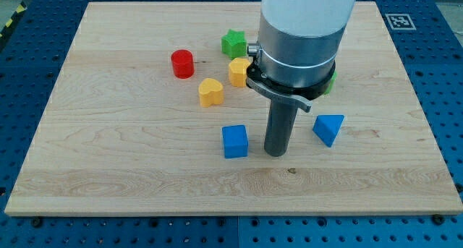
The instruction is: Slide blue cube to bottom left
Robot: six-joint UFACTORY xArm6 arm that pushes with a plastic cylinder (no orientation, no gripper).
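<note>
The blue cube [234, 141] sits on the wooden board [108, 168], a little below the middle. My tip [275, 153] stands on the board just to the cube's right, a small gap apart from it. The arm's wide grey body [300, 38] rises above the rod and hides part of the board behind it.
A blue triangular block [328, 128] lies right of my tip. A yellow heart block [210, 92], a yellow block [238, 71], a green star block [233, 43] and a red cylinder [182, 63] lie above. A green block [331, 80] peeks out behind the arm.
</note>
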